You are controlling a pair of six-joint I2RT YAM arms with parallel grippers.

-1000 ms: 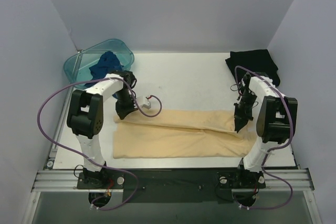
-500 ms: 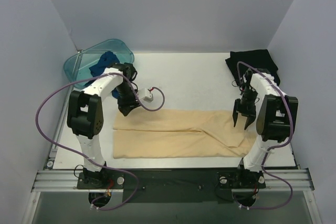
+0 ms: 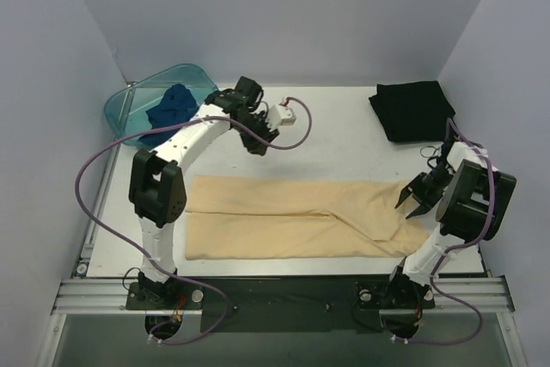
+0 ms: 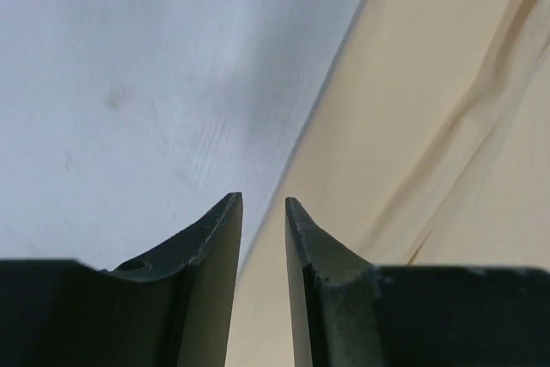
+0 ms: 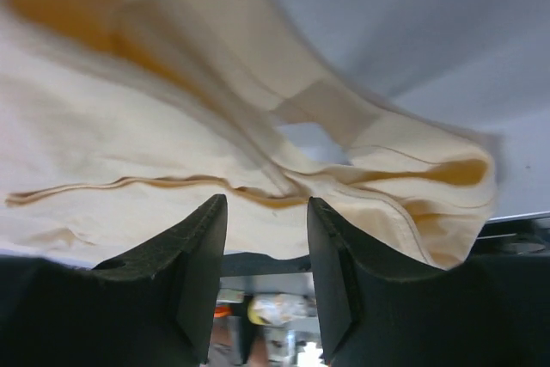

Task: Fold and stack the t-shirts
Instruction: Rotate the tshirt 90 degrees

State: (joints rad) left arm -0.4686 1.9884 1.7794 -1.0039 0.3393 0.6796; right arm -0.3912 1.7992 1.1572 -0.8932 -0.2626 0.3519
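Observation:
The pale yellow-tan t-shirt (image 3: pixel 301 217) lies folded lengthwise in a long band across the near part of the table. It also shows in the left wrist view (image 4: pixel 447 126) and in the right wrist view (image 5: pixel 172 152). My left gripper (image 3: pixel 259 147) hangs above bare table just behind the shirt's far edge; its jaws (image 4: pixel 263 204) are slightly apart and hold nothing. My right gripper (image 3: pixel 411 202) is open and empty over the shirt's right end (image 5: pixel 266 204). The black t-shirt (image 3: pixel 413 109) lies folded at the back right. The dark blue t-shirt (image 3: pixel 172 106) sits crumpled in the basin.
A teal translucent plastic basin (image 3: pixel 129 107) stands at the back left corner. Purple cables loop from both arms. A metal rail (image 3: pixel 284 294) runs along the table's near edge, and grey walls close in the sides and back.
Both grippers have let go of the yellow-tan shirt, and the left one has lifted off. The left arm has swung to the back and right; the right gripper has moved right. The folded edge lies flat.

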